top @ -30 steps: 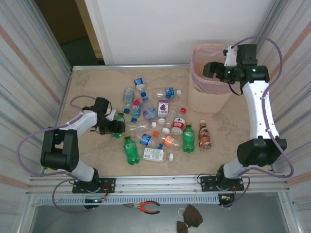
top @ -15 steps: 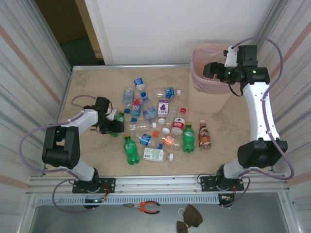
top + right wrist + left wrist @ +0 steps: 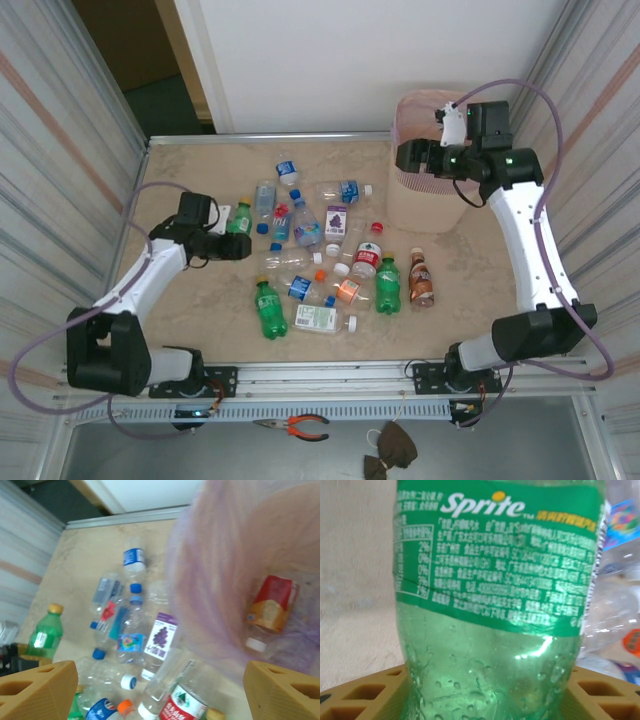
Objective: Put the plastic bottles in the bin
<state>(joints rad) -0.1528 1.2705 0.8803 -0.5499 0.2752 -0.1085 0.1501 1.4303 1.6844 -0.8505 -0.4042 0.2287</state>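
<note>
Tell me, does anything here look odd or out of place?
The small plastic bottles lie strewn, mostly on their sides, across the beige table, not standing. Orange-handled pliers and a dark brown object sit on the grey ledge off the table.

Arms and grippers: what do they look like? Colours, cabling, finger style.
The left arm and right arm have white link shells, black joint housings and black bases. A lilac cable loops loosely along each. The left gripper and right gripper have black bodies, and a white block sits on the right wrist. The left fingers and right fingers are mustard-yellow plastic with square recessed pockets.
</note>
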